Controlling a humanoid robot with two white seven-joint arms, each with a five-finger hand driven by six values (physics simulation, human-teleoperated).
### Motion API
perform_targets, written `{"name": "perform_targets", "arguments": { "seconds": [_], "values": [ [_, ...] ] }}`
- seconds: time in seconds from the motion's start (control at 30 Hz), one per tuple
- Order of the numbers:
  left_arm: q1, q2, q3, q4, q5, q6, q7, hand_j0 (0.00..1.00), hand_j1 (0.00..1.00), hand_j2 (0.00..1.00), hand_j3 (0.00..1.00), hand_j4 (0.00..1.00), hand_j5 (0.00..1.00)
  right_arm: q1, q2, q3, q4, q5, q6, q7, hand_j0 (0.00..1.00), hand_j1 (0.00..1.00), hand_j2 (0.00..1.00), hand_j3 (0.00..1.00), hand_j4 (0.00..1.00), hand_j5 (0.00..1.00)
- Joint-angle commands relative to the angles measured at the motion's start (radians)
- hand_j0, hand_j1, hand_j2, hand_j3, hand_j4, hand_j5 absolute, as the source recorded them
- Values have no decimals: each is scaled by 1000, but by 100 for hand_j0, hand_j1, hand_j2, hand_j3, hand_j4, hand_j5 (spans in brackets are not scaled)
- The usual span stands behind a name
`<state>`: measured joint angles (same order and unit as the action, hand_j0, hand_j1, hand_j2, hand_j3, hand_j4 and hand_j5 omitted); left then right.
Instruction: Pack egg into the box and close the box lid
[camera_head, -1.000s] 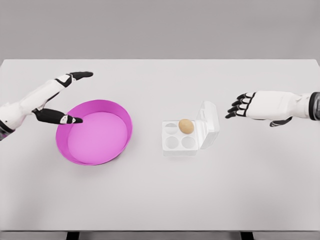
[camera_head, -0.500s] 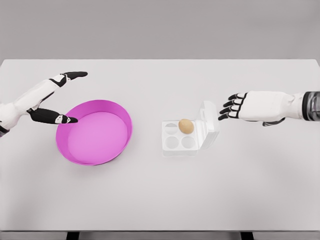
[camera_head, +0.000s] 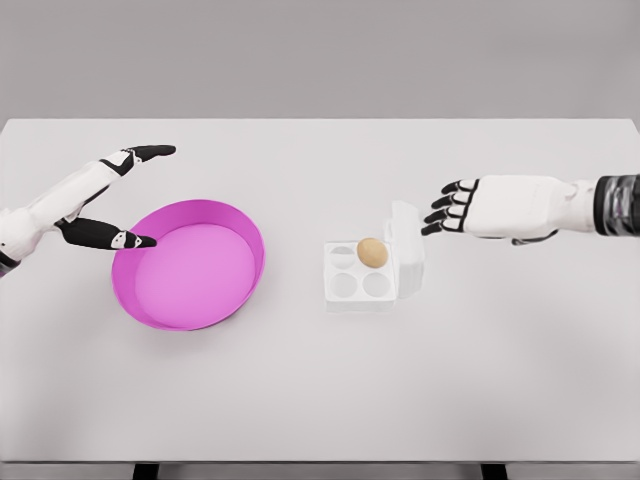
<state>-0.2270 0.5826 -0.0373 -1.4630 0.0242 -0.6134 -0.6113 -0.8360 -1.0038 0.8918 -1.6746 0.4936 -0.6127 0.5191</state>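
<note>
Head view shows the egg (camera_head: 372, 252) sitting in the upper right cup of the white box (camera_head: 358, 277), a little right of the frame's centre. The other three cups hold nothing. The box lid (camera_head: 408, 250) stands raised along the box's right edge, tilted and not shut. My right hand (camera_head: 478, 207) hovers just right of and above the lid, its dark fingertips (camera_head: 437, 215) spread and relaxed, pointing left toward the lid's top edge, gripping nothing; I cannot tell whether they touch it. The right arm enters from the frame's right edge. Left of the box, well apart from it, lies a pink round bowl (camera_head: 222, 215). My left hand (camera_head: 95, 196) is at the frame's left, open, thumb over the bowl's rim, forefinger stretched toward the upper right. All this rests on a white table (camera_head: 320, 400).
</note>
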Motion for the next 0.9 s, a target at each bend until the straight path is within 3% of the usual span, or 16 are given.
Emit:
{"name": "perform_targets", "arguments": {
  "seconds": [0.0, 0.23, 0.5, 0.63, 0.67, 0.73, 0.77, 0.8, 0.87],
  "values": [
    [0, 3, 1, 1, 8, 3, 0, 100, 100, 100, 100, 100, 100, 0, 7, 3, -11, -4, 2, 13, 100, 100, 100, 100, 100, 100],
    [-2, 5, 1, 9, 8, 3, 0, 100, 100, 100, 100, 100, 100, -66, 57, 65, -14, -4, 2, 27, 100, 100, 100, 100, 100, 100],
    [-3, 6, 1, 21, 10, 3, 0, 100, 100, 100, 100, 100, 100, -78, 68, 78, -11, -6, 2, 29, 100, 100, 100, 100, 100, 100],
    [-6, 6, 1, 24, 10, 3, 0, 100, 100, 100, 100, 100, 100, -94, 54, 67, 70, -24, 2, 19, 100, 100, 100, 100, 100, 100],
    [-8, 6, 1, 27, 10, 3, 0, 100, 100, 100, 100, 100, 100, -94, 53, 61, 146, -69, 2, 16, 100, 100, 100, 100, 100, 100],
    [-11, 6, 1, 35, 10, 3, 0, 100, 100, 100, 100, 100, 100, -94, 54, 59, 403, -173, 2, 16, 100, 100, 100, 100, 100, 100],
    [-11, 6, 1, 36, 10, 3, 0, 100, 100, 100, 100, 100, 100, -94, 63, 59, 481, -187, 2, 16, 100, 100, 100, 100, 100, 100],
    [-11, 8, 1, 36, 10, 3, 0, 100, 100, 100, 100, 100, 100, -94, 65, 59, 532, -190, 2, 15, 100, 100, 100, 100, 100, 100],
    [-11, 8, 1, 36, 10, 3, 0, 100, 100, 100, 100, 100, 100, -94, 63, 59, 538, -198, 2, 15, 100, 100, 100, 100, 100, 100]
  ]
}}
